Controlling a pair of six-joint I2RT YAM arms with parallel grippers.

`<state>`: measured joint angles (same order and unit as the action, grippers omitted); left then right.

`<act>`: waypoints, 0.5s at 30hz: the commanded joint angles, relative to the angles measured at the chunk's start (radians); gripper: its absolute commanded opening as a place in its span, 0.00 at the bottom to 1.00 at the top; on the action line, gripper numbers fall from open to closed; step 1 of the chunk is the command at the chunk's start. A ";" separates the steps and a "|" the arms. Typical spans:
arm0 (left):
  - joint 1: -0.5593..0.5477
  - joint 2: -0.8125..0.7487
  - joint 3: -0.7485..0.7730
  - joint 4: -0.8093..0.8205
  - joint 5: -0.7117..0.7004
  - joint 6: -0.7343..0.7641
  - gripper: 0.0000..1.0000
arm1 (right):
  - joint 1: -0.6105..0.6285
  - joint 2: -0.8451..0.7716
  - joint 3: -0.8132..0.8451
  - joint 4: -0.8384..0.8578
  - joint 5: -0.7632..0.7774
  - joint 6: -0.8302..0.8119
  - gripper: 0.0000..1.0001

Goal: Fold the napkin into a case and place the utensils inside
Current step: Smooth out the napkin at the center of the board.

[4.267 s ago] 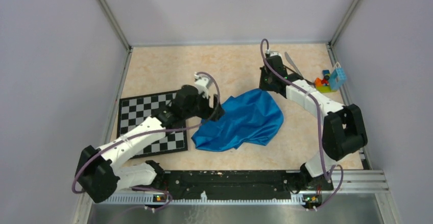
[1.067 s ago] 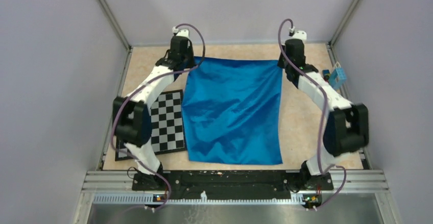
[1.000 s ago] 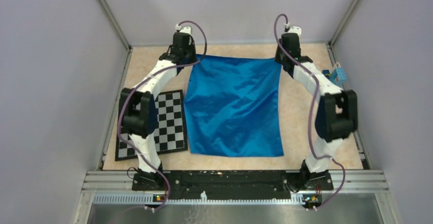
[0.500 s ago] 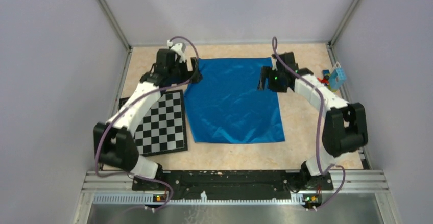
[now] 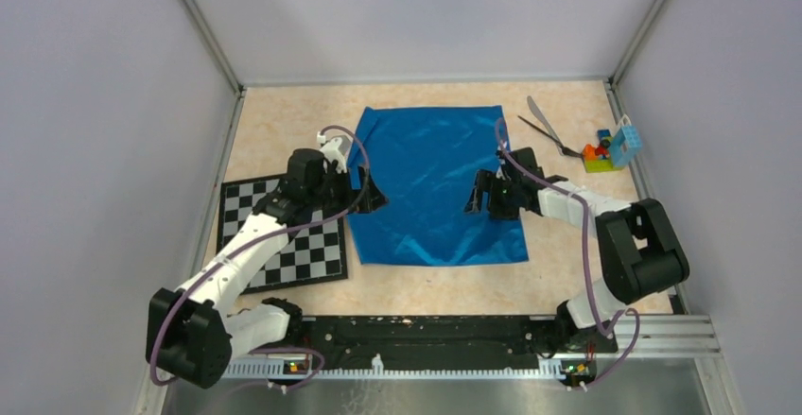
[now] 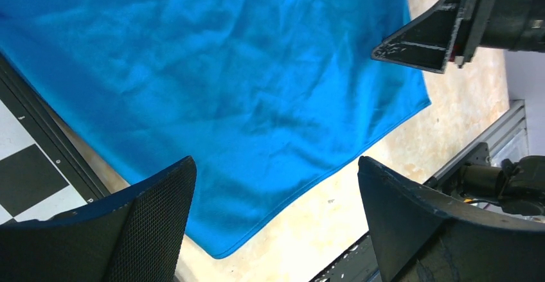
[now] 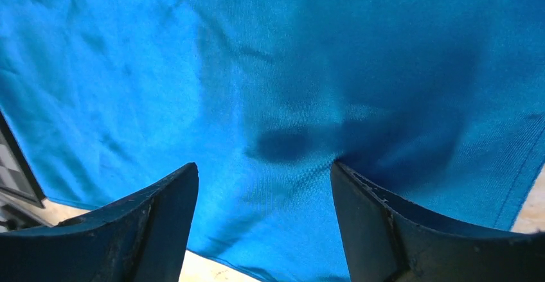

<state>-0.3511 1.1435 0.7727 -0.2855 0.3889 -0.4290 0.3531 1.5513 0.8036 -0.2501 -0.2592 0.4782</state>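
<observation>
**Finding 1 – change.** A second ago both arms held the napkin (image 5: 435,183) stretched by its far corners. They have since let go and drawn back toward its near half. The cloth now lies spread flat on the bench (image 5: 426,285), one layer, with shallow creases only.

**Finding 2 – jaws.** The left gripper (image 6: 276,227) hangs above the napkin's left edge with its jaws released and wide; nothing is between them. The right gripper (image 7: 263,227) hangs above the napkin's right side with its jaws likewise parted and empty, casting a shadow on the cloth below. Neither touches the fabric, as far as the wrist views show.

**Finding 3 – surroundings.** The chessboard (image 5: 284,245) lies against the napkin's left edge; whether the cloth overlaps its border cannot be told. The utensils, a silver-grey piece (image 5: 536,111) and a thin black piece (image 5: 541,131), lie crossed just beyond the napkin's far right corner, clear of the cloth. The toy blocks (image 5: 598,155) sit further right of the napkin.

**Assessment.** The spreading step appears complete. No fold is made, so the case is not yet begun and the utensils are untouched. The next step likely calls for gripping an edge for the first fold. The slick fabric may slide or bunch.
</observation>
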 commanded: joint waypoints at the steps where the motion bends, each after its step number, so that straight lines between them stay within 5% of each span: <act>1: -0.002 -0.080 -0.007 0.039 0.019 -0.014 0.99 | -0.051 -0.012 -0.094 0.098 0.053 0.091 0.75; 9: -0.001 -0.053 0.002 0.069 0.022 -0.015 0.99 | -0.325 -0.217 -0.190 -0.017 0.237 0.091 0.71; 15: -0.001 0.164 0.077 0.212 0.078 -0.049 0.99 | -0.195 -0.344 -0.090 0.080 0.025 -0.066 0.78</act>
<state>-0.3511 1.1721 0.7807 -0.2131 0.4160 -0.4503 0.0589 1.2686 0.6178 -0.2256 -0.1322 0.5194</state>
